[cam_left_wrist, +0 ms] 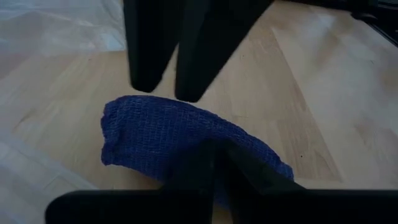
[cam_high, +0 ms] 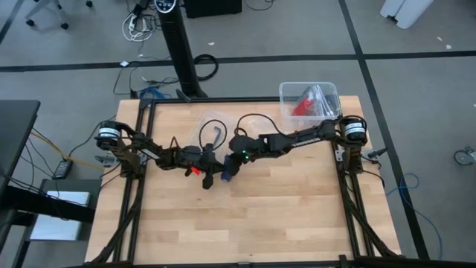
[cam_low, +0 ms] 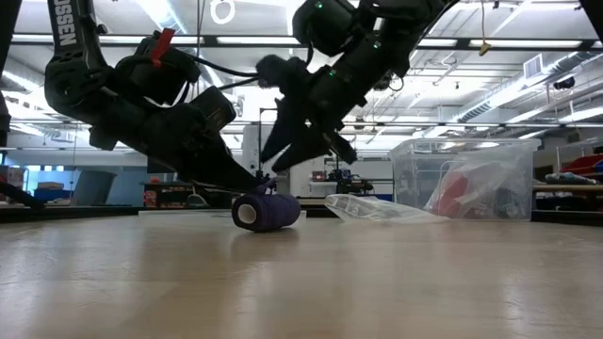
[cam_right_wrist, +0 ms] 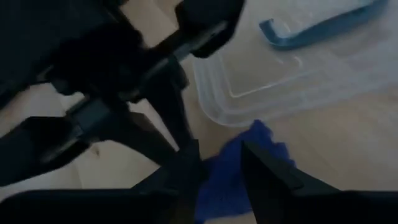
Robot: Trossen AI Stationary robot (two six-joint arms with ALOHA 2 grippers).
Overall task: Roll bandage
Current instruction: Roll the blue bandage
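The bandage (cam_low: 267, 212) is a small navy-blue roll lying on its side on the table's middle (cam_high: 223, 176). My left gripper (cam_left_wrist: 217, 171) reaches in from the table's left and is shut against the roll (cam_left_wrist: 168, 134). My right gripper (cam_right_wrist: 227, 168) comes from the table's right and hangs just over the roll. Its fingers (cam_left_wrist: 149, 50) stand a narrow gap apart, with the tips at the roll's far edge. Blue fabric (cam_right_wrist: 249, 149) shows beyond that gap. I cannot tell whether the right fingers touch the roll. My left gripper rests its two shut fingers on the roll at the roll's near side (cam_left_wrist: 199, 149), about the middle of its length. The fingers slant down from the table's left (cam_low: 240, 179). The roll lies on the table under them.
A clear plastic bin (cam_high: 309, 100) holding a red item and bags stands at the table's far right corner (cam_low: 471, 179). A flat clear plastic lid or bag (cam_low: 372, 207) lies just behind the roll (cam_right_wrist: 280, 74). Bare wood lies toward the near edge (cam_high: 245, 223).
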